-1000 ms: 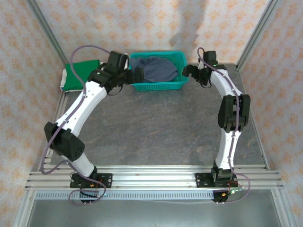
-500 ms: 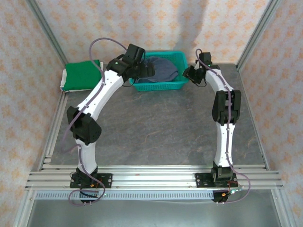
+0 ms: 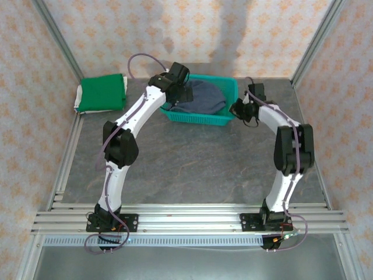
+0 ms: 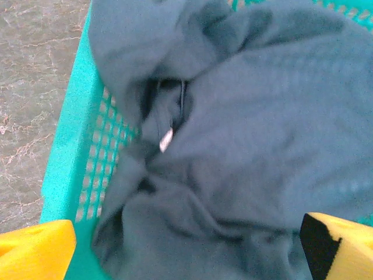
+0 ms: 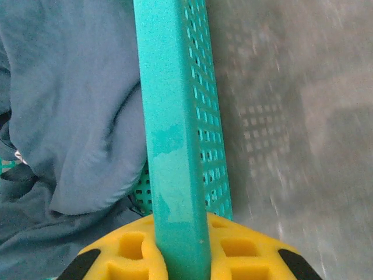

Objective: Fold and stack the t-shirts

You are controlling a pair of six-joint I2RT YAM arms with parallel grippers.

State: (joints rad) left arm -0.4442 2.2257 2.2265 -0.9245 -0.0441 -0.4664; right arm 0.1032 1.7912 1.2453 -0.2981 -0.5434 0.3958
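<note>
Counter (image 3: 192, 169): grey, marbled surface. Right end effector (image 5: 180, 248): clenched on the rim of the teal mesh basket (image 5: 172, 116) at its right end (a yellow pad on either side of the rim). Left end effector (image 4: 186, 245): released, fingers wide apart, hovering over the slate-blue t-shirt (image 4: 262, 116), which lies crumpled inside the basket. Green t-shirt (image 3: 103, 92): folded, at the counter's far-left corner, well apart from the basket.

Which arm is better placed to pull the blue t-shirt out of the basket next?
Left. The left gripper hangs open directly over the blue t-shirt; the right gripper is clamped on the rim of the basket.
</note>
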